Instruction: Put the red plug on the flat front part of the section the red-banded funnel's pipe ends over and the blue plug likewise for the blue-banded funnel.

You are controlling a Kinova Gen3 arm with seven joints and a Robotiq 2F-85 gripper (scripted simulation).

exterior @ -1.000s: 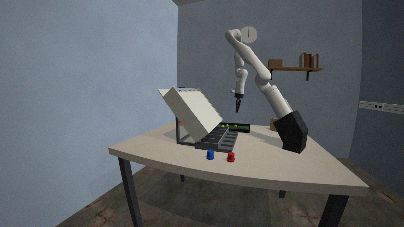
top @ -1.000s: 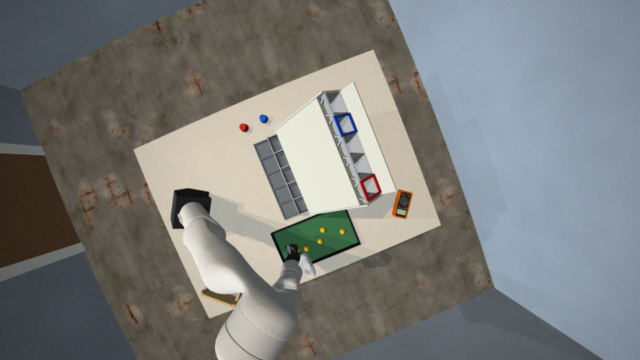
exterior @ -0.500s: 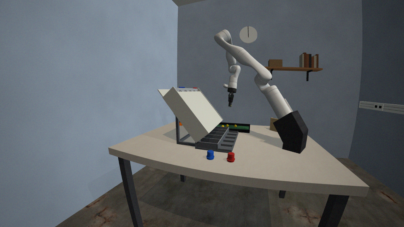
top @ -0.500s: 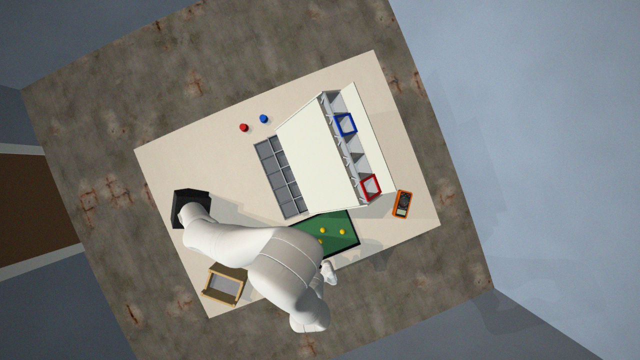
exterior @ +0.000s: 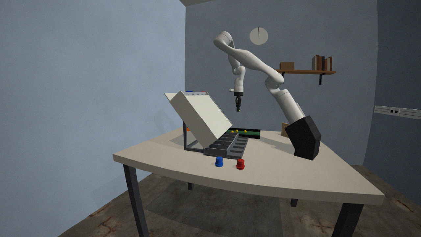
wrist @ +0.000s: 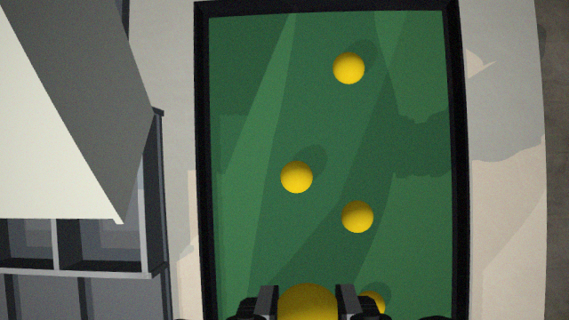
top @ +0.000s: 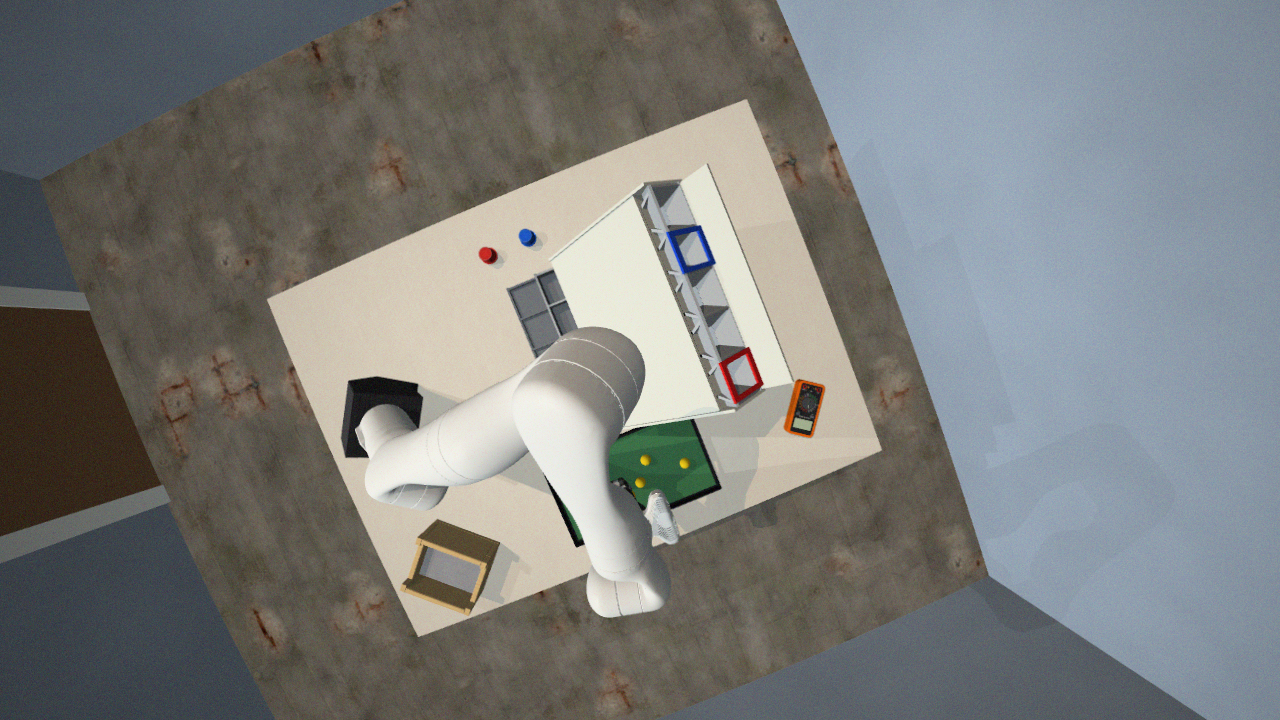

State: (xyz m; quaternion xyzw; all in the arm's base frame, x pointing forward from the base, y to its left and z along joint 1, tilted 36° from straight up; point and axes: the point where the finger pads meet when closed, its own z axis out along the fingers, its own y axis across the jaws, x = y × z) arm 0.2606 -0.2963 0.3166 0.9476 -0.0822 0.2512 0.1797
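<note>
A yellow marble (wrist: 307, 308) is held in the pincer (top: 622, 485) (exterior: 238, 110) (wrist: 307, 300), above the green tray (top: 689, 440) (exterior: 256, 134) (wrist: 249, 89)

The two fingers are closed on this marble from both sides, and four other marbles (top: 645, 460) (exterior: 245, 131) (wrist: 296, 177) lie below, apart from each other, inside the tray; the red plug (top: 486, 255) (exterior: 240, 164) and the blue plug (top: 527, 237) (exterior: 218, 161) both stand upright on the counter (top: 384, 313) (exterior: 279, 172) (wrist: 511, 231), near one another, in front of the grey sections (top: 532, 297) (exterior: 232, 153) (wrist: 102, 272) and outside of them

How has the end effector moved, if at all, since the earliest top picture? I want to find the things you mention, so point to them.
Yes, the end effector (top: 622, 484) (exterior: 238, 110) (wrist: 307, 304) moved along the green tray (top: 707, 454) (exterior: 260, 134) (wrist: 460, 178) toward the orange multimeter (top: 805, 408) (exterior: 188, 129).
</note>
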